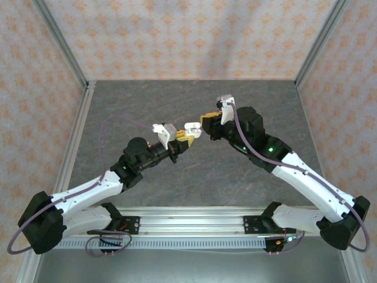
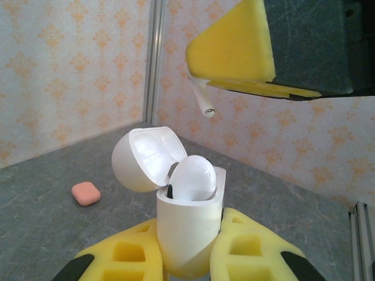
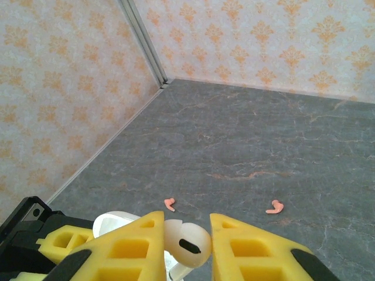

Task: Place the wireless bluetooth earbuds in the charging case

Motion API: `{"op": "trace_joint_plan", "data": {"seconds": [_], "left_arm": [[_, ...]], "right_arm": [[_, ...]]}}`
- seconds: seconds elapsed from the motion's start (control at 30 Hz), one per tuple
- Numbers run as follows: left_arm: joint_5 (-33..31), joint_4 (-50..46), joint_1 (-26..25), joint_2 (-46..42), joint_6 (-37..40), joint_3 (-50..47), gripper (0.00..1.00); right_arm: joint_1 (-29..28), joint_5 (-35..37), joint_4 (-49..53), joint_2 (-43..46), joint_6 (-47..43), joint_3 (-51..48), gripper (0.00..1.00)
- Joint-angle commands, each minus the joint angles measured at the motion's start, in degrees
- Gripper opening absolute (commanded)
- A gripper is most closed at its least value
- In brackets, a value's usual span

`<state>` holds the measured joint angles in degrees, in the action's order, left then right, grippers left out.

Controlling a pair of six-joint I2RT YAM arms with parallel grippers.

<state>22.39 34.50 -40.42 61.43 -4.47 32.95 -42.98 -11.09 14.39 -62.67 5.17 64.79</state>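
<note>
**Over mid-table: case and bud held tip to tip**

Nearest the bases, left gripper (image 2: 188, 260) clamped on the lower body of a white case (image 2: 187, 228), yellow fingers (image 2: 132, 254) on either side, case upright. Lid (image 2: 143, 158) hinged open, tipped back to the left in the left wrist view. Inside the case, seated bud (image 2: 192, 178), white, rounded head up.

Just above and beyond, right gripper (image 3: 186, 234) closed on the held bud (image 3: 190, 246), also white, head pinched between yellow pads (image 3: 234, 252). Thin stem (image 2: 201, 99) poking down out of that grip toward the open case, clear of it, not touching.

From the top camera, both grippers tip to tip over the middle of the grey table (image 1: 177, 100), raised off its surface.

Farther out, flat on the table past the right gripper: 1 coral bud (image 3: 170, 203) on the left, a 2nd coral bud (image 3: 274, 206) on the right, apart from each other, both loose. Off to the left in the left wrist view, pink case (image 2: 86, 193), shut, lying on the table, well apart from the white case.
</note>
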Motion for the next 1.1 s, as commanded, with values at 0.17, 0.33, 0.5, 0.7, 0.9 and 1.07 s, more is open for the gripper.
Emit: {"op": "trace_joint_plan", "data": {"seconds": [0.17, 0.33, 0.5, 0.7, 0.9, 1.07], "left_arm": [[-0.5, 2.6, -0.4, -0.5, 0.0, 2.1, 0.00], [-0.8, 2.4, -0.4, -0.4, -0.1, 2.3, 0.00], [-1.9, 2.5, -0.4, 0.0, 0.0, 3.0, 0.00], [-1.9, 2.4, -0.4, 0.5, 0.0, 3.7, 0.00], [-2.1, 2.2, -0.4, 0.9, -0.1, 4.0, 0.00], [-2.4, 1.5, -0.4, 1.0, -0.1, 4.3, 0.00]], "right_arm": [[-0.3, -3.0, -1.9, -1.5, -2.0, -0.2, 0.21], [-0.3, -3.9, -1.8, -2.2, -2.1, -0.1, 0.20], [-0.3, -4.3, -1.6, -2.4, -2.5, -0.6, 0.20], [-0.3, -4.5, -0.9, -2.5, -3.2, -0.7, 0.20], [-0.3, -4.2, 0.2, -2.5, -4.1, -0.8, 0.19], [-0.3, -4.0, 1.3, -2.4, -5.4, -0.9, 0.19]]}}
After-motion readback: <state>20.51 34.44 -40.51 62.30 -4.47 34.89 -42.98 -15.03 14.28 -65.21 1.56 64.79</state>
